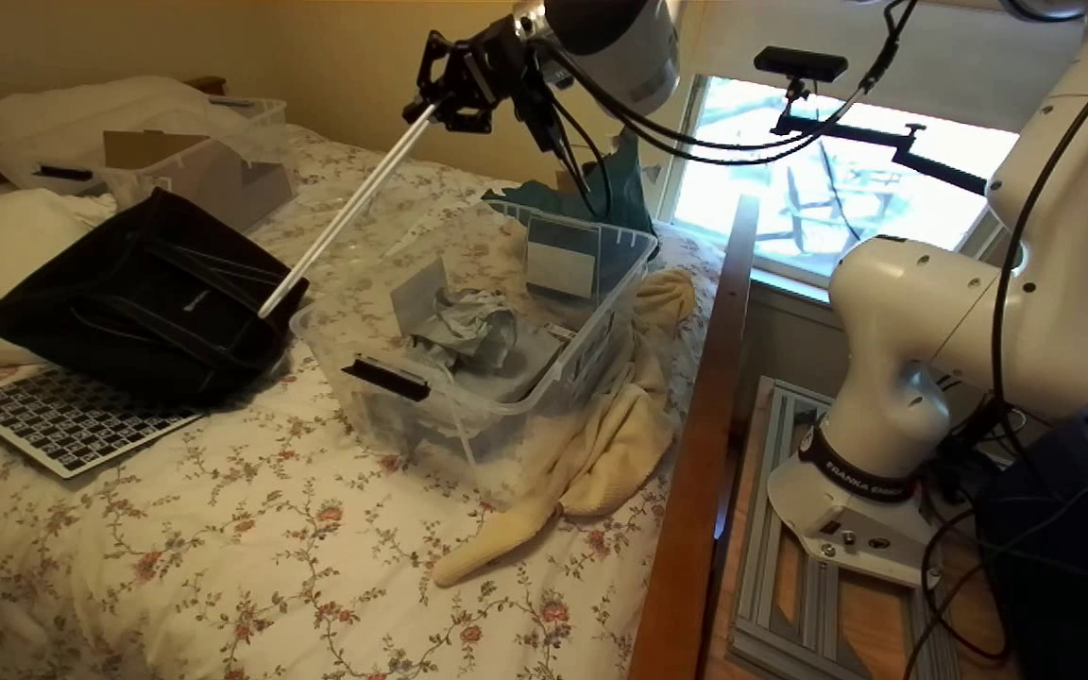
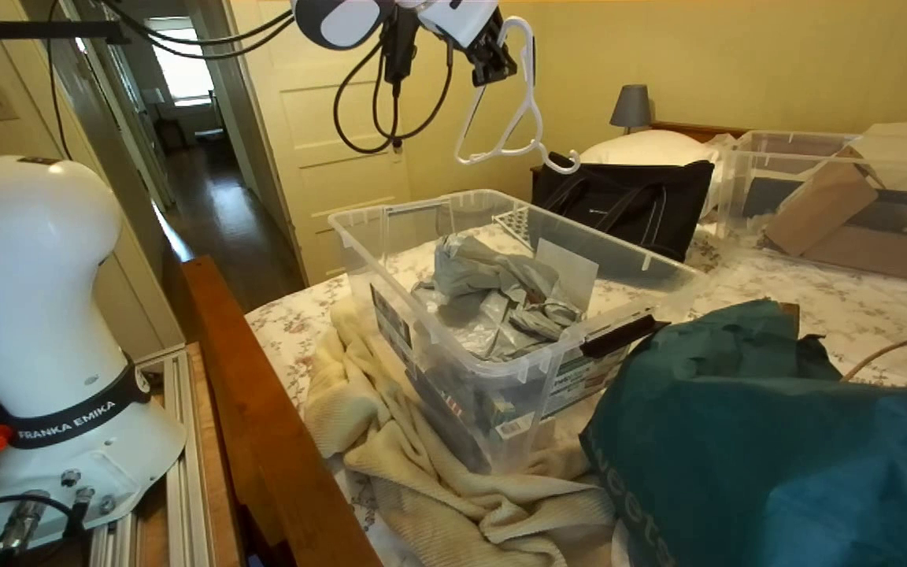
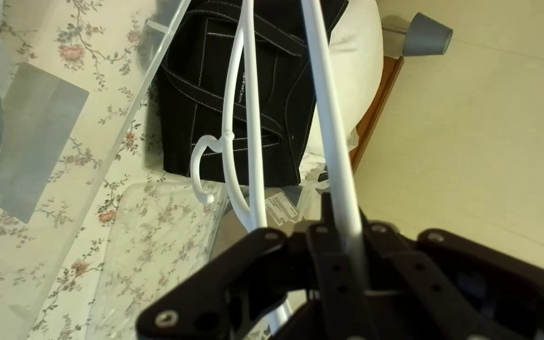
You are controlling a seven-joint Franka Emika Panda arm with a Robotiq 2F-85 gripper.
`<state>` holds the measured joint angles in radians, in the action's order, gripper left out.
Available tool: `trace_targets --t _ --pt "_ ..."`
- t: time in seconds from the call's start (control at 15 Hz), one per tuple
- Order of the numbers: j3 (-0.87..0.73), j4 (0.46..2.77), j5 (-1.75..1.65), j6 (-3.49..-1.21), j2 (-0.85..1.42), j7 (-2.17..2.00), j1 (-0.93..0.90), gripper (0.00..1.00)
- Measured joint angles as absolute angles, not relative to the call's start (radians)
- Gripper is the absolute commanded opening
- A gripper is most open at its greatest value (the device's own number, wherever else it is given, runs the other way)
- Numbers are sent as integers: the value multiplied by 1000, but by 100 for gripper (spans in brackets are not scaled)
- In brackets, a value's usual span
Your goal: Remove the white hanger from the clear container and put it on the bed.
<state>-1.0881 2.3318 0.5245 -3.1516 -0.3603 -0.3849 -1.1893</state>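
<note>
Bedroom work area: the bed (image 1: 251, 586), dressed in a cream floral spread, supports the clear container (image 1: 393, 416), which serves below as the reference for all locations. Crumpled grey plastic (image 2: 501, 276) lies inside the container. A black bag (image 1: 157, 293) stands near its side facing away from the robot base (image 1: 860, 472); a cream blanket (image 2: 493, 512) is bunched along the side facing the base. A teal bag (image 2: 737, 425) sits at one end of the container.

Gripper state: the gripper (image 3: 350, 231) is above the container's rim height, its fingers clamped on one bar of the white hanger (image 3: 329, 113).

Hanger position: held tilted, above the container's rim height, with the hook at the low end toward the black bag. Whether the hanger is wholly past the container's rim or partly over the container cannot be determined.

Progress:
1. Removal from the container: judged complete; no part of the hanger shows inside it.
2. Placement on the bed: not yet done.

Remaining work, as judged: carry the hanger to the spread beside the container, lower it until supported, then release.

Caution: if lowered at its present position, the hook end may catch the black bag or the container's rim.
</note>
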Motion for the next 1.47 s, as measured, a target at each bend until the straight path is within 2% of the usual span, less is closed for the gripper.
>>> trace_targets --t 0.53,0.93,1.13,1.27,1.47 --pt "-1371 2246 534 -3192 -171 -403 -1461 1" --pt "-1510 2227 537 -3193 -46 -470 -1567 1" --pt "-1527 2227 537 -3191 1 -506 -1573 1" --pt "-1405 2227 538 -3189 27 -524 -1450 1" --pt "-1367 2220 538 -3170 77 -557 -1405 1"
